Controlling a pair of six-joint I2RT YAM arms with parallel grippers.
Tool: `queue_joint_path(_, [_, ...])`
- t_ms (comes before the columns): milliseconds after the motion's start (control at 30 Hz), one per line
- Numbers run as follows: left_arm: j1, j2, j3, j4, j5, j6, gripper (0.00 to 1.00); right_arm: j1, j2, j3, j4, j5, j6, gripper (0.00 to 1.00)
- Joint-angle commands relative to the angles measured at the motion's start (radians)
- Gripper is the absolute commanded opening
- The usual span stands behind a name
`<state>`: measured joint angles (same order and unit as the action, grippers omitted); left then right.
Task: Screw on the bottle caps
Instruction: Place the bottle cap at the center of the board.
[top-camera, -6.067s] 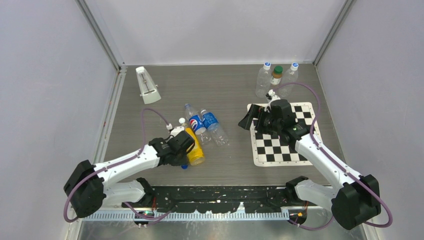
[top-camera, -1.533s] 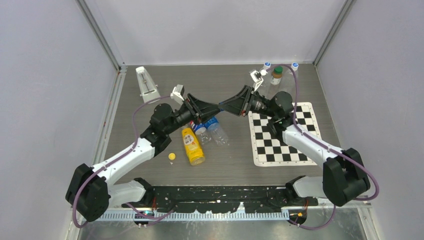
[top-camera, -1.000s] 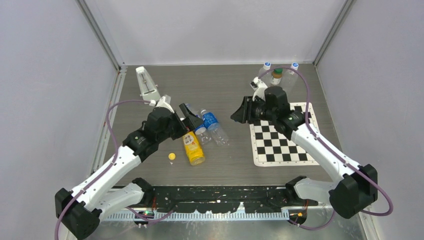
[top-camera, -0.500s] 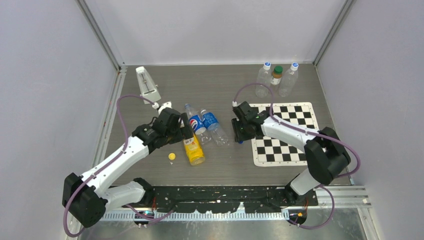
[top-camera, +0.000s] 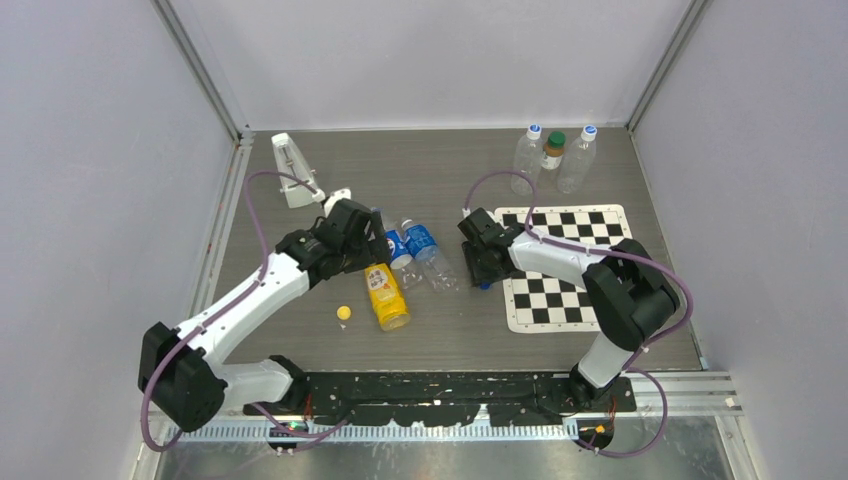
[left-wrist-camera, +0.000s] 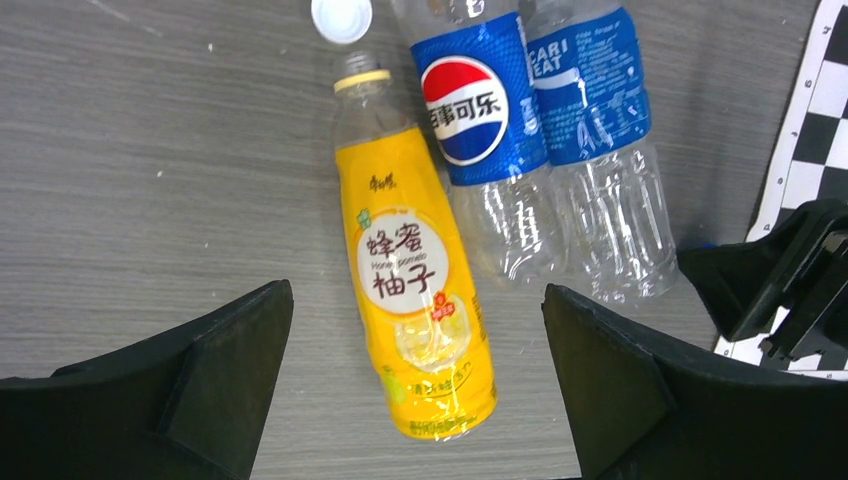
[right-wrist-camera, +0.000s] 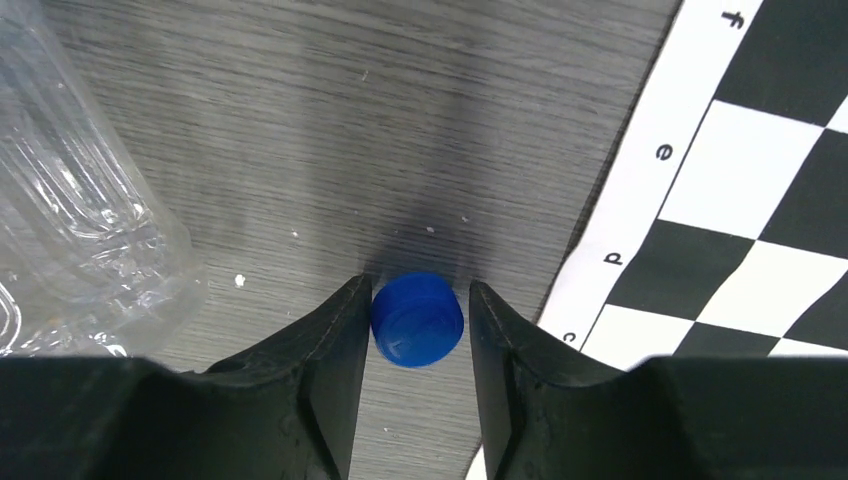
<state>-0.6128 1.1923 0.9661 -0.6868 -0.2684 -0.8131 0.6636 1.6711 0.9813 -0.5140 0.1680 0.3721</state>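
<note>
- The right gripper (right-wrist-camera: 420, 292) opens around the small round blue plastic cap (right-wrist-camera: 417, 322) on the grey table (right-wrist-camera: 300, 120), beside the checkered mat (right-wrist-camera: 720, 200).
- The left gripper (left-wrist-camera: 415, 297) hangs spread wide above the lying yellow plastic bottle (left-wrist-camera: 408, 250).

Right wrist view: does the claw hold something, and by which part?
No: the right claw is opening around the blue cap, one finger on each side.

Yellow cap (top-camera: 343, 313) & white cap (left-wrist-camera: 341, 17) loose on tbl (top-camera: 420, 170); blue cap (right-wrist-camera: 417, 320) flat on tbl, between R gripper's opening fingers.
</note>
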Motion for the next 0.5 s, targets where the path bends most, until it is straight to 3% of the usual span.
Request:
queue_joint_path(0, [0.003, 0.062, 0.084, 0.018, -0.044, 0.032, 1.00, 0.008, -0.021, -0.009, 0.048, 0.037, 0.010, 0.54])
queue_joint_path(200, [0.003, 0.173, 0.164, 0.042, -0.081, 0.034, 0.95, 0.008, -0.094, -0.054, 0.077, 0.061, 0.017, 0.74])
queue_joint_path(367, [0.005, 0.261, 0.210, 0.063, -0.138, 0.011, 0.76, 0.008, -0.148, -0.089, 0.108, 0.086, 0.026, 0.76])
queue_joint_path(467, [0.016, 0.311, 0.229, 0.084, -0.141, 0.006, 0.71, 0.008, -0.172, -0.101, 0.116, 0.098, 0.030, 0.77])
